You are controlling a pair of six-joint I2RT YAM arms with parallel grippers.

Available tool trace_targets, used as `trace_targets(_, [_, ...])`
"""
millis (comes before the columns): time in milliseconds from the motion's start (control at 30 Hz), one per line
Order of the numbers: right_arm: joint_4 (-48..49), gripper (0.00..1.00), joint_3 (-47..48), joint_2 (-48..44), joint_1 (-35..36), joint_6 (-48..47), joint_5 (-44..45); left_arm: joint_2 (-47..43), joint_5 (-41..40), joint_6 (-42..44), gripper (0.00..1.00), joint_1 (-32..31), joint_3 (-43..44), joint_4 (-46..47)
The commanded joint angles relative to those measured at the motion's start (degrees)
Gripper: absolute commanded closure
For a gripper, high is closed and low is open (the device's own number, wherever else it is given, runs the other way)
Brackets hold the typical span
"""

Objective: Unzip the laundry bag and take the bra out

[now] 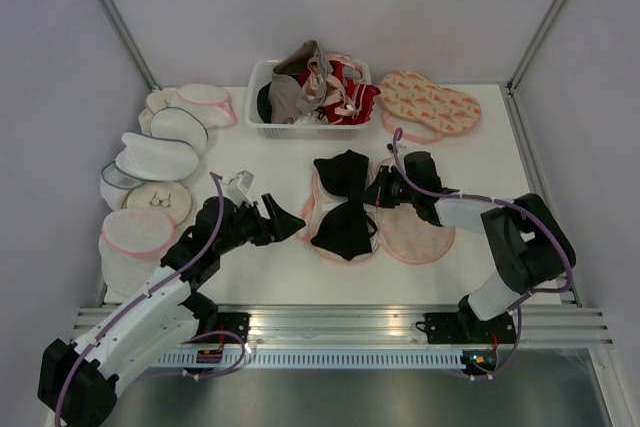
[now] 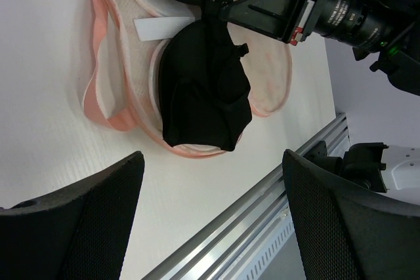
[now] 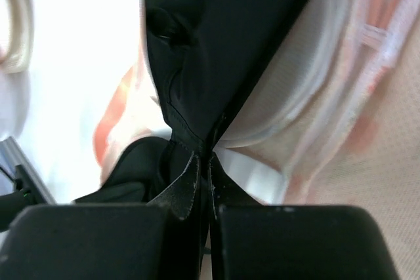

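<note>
The right arm (image 1: 520, 242) rises from its base at the near right corner of the table (image 1: 480, 157) and folds at a high elbow close to the right edge. Its forearm runs leftward, low over the tabletop, toward the middle. The left arm (image 1: 150, 292) slants up from the near left corner and to the right, its wrist aimed at the same spot.

The laundry bag (image 1: 420, 237) lies opened out at mid-table, a little toward the near edge, with its peach halves spread to left and right. The bra (image 1: 345, 229) rests on it, its long axis running from the far edge to the near edge, with one cup toward each.

The right gripper (image 1: 386, 187) meets the bra from the right side. Its jaws are clenched on a fold of black fabric at the narrow bridge between the cups. The left gripper (image 1: 288, 217) hovers just left of the bag, jaws spread wide and holding nothing.
</note>
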Motion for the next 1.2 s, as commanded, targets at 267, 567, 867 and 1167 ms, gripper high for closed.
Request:
trace_targets(267, [-0.71, 1.0, 7.39, -15.15, 0.0, 1.86, -10.53, -3.19, -2.26, 2.15, 0.11, 0.33, 1.61, -2.96])
trace_targets(567, [0.53, 1.0, 29.7, -4.73, 0.0, 4.5, -11.24, -6.09, -4.54, 2.94, 0.11, 0.42, 2.84, -5.69])
trace_targets(867, [8.51, 1.0, 61.6, 19.36, 0.0, 12.74, -8.26, -6.8, -3.58, 1.62, 0.11, 0.42, 2.31, -6.04])
trace_targets(1167, [16.88, 1.0, 94.21, 47.93, 1.31, 16.72, 2.96, -9.87, -6.04, 1.97, 0.09, 0.86, 2.57, -8.23])
